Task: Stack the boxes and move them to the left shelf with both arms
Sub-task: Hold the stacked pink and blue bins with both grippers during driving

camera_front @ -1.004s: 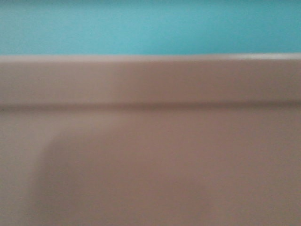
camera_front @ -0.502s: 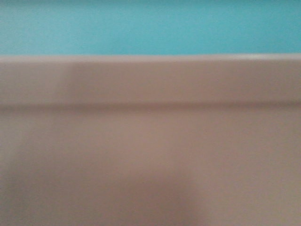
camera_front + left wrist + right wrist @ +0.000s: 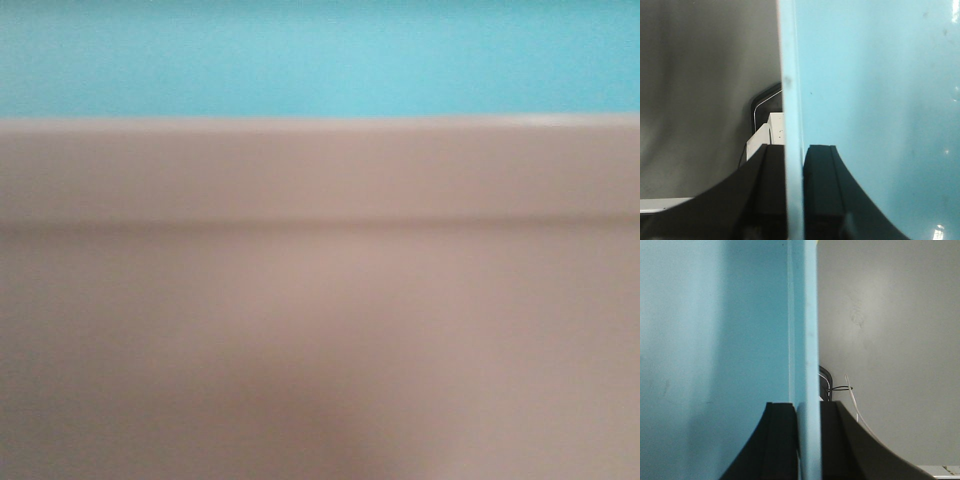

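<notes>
The front view is filled by a blurred salmon-pink box point(image 3: 320, 300) with a ridge across its wall, and a band of the light-blue box point(image 3: 320, 50) shows above it. In the left wrist view my left gripper point(image 3: 794, 147) is shut on the blue box point(image 3: 875, 100), one black finger on each side of its thin wall. My right gripper point(image 3: 808, 404) is shut the same way on the opposite wall of the blue box point(image 3: 715, 340). The pink box shows in neither wrist view. The left shelf is out of view.
A plain grey surface point(image 3: 700, 75) lies beyond the box on the left, with a white block point(image 3: 765, 135) and a dark rounded edge behind it. On the right there is grey surface point(image 3: 890, 340) and thin cables point(image 3: 837, 387).
The soft shadow on the pink box's face has drifted and faded. The line where pink meets blue stays at the same height.
</notes>
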`<action>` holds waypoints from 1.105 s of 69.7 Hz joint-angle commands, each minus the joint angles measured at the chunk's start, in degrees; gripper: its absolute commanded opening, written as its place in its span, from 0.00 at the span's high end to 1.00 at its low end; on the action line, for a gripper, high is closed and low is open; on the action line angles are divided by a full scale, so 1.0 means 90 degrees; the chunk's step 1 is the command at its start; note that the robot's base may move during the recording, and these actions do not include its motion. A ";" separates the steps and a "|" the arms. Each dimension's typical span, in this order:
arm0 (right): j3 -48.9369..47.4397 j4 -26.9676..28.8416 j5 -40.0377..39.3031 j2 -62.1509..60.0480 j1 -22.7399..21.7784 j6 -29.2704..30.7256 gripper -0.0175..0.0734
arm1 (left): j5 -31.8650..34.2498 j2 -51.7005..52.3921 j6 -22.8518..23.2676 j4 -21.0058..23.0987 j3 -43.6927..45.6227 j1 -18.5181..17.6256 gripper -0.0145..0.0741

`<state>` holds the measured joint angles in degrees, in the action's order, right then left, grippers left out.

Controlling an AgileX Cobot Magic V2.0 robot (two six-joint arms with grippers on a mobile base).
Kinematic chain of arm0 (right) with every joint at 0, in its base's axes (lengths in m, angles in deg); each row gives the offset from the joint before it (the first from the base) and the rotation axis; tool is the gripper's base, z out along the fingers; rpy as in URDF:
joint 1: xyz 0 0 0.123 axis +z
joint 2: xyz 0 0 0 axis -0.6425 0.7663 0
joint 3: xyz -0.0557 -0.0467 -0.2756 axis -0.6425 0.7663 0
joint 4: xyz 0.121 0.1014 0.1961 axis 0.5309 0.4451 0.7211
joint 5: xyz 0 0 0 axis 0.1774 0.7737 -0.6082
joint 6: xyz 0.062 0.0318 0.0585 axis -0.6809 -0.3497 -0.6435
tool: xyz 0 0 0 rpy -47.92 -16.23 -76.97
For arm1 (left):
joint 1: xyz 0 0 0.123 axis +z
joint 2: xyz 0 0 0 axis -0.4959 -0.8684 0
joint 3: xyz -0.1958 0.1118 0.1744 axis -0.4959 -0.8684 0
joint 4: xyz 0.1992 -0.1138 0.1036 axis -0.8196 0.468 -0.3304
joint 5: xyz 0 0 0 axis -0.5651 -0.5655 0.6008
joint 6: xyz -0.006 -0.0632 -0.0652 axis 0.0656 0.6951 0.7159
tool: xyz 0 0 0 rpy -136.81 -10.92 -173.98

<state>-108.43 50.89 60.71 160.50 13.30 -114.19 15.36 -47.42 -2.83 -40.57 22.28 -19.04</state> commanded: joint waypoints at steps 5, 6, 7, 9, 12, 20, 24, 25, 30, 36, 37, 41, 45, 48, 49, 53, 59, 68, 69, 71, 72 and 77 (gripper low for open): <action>-0.0221 0.0095 -0.0190 -0.0222 0.0059 -0.0001 0.75 | -0.0454 0.0236 0.0025 0.0503 0.0245 -0.0123 0.84; -0.0221 0.0095 -0.0190 -0.0222 0.0059 -0.0001 0.75 | -0.0454 0.0236 0.0025 0.0503 0.0245 -0.0123 0.84; -0.0221 0.0089 -0.0190 -0.0222 0.0059 -0.0001 0.75 | -0.0454 0.0236 0.0025 0.0503 0.0245 -0.0123 0.84; -0.0221 0.0089 -0.0190 -0.0222 0.0059 -0.0001 0.75 | -0.0454 0.0236 0.0025 0.0503 0.0245 -0.0123 0.84; -0.0221 0.0089 -0.0190 -0.0222 0.0059 -0.0001 0.75 | -0.0454 0.0236 0.0025 0.0503 0.0245 -0.0123 0.84; -0.0221 0.0089 -0.0190 -0.0222 0.0059 -0.0001 0.75 | -0.0454 0.0236 0.0025 0.0503 0.0245 -0.0123 0.84; -0.0221 0.0089 -0.0190 -0.0222 0.0059 -0.0001 0.75 | -0.0454 0.0236 0.0025 0.0503 0.0245 -0.0123 0.84; -0.0221 0.0089 -0.0190 -0.0222 0.0059 -0.0001 0.75 | -0.0454 0.0236 0.0025 0.0503 0.0245 -0.0123 0.84; -0.0221 0.0089 -0.0190 -0.0222 0.0059 -0.0001 0.75 | -0.0454 0.0236 0.0025 0.0503 0.0245 -0.0123 0.84; -0.0221 0.0089 -0.0190 -0.0222 0.0059 -0.0001 0.75 | -0.0454 0.0236 0.0025 0.0503 0.0245 -0.0123 0.84; -0.0221 0.0089 -0.0190 -0.0222 0.0059 -0.0001 0.75 | -0.0454 0.0236 0.0025 0.0503 0.0245 -0.0123 0.84; -0.0221 0.0089 -0.0190 -0.0222 0.0059 -0.0001 0.75 | -0.0454 0.0236 0.0025 0.0503 0.0245 -0.0123 0.84; -0.0221 0.0089 -0.0190 -0.0222 0.0059 -0.0001 0.75 | -0.0454 0.0236 0.0025 0.0503 0.0245 -0.0123 0.84; -0.0221 0.0089 -0.0190 -0.0222 0.0059 -0.0001 0.75 | -0.0454 0.0236 0.0025 0.0503 0.0245 -0.0123 0.84; -0.0221 0.0089 -0.0190 -0.0222 0.0059 -0.0001 0.75 | -0.0454 0.0236 0.0025 0.0503 0.0245 -0.0123 0.84; -0.0221 0.0089 -0.0190 -0.0222 0.0059 -0.0001 0.75 | -0.0454 0.0236 0.0025 0.0503 0.0245 -0.0123 0.84; -0.0221 0.0089 -0.0190 -0.0222 0.0059 -0.0001 0.75 | -0.0454 0.0236 0.0025 0.0503 0.0245 -0.0123 0.84; -0.0221 0.0089 -0.0190 -0.0222 0.0059 -0.0001 0.75 | -0.0454 0.0236 0.0025 0.0503 0.0245 -0.0123 0.84; -0.0221 0.0089 -0.0190 -0.0222 0.0059 -0.0001 0.75 | -0.0454 0.0236 0.0025 0.0503 0.0245 -0.0123 0.84; -0.0221 0.0089 -0.0190 -0.0222 0.0059 -0.0001 0.75 | -0.0454 0.0236 0.0025 0.0503 0.0245 -0.0123 0.84; -0.0221 0.0089 -0.0190 -0.0222 0.0059 -0.0001 0.75 | -0.0454 0.0236 0.0025 0.0503 0.0245 -0.0123 0.84; -0.0221 0.0089 -0.0190 -0.0222 0.0059 -0.0001 0.75 | -0.0454 0.0236 0.0025 0.0503 0.0245 -0.0123 0.84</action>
<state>-108.43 50.89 60.71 160.50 13.30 -114.19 15.36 -47.42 -2.83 -40.57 22.28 -19.04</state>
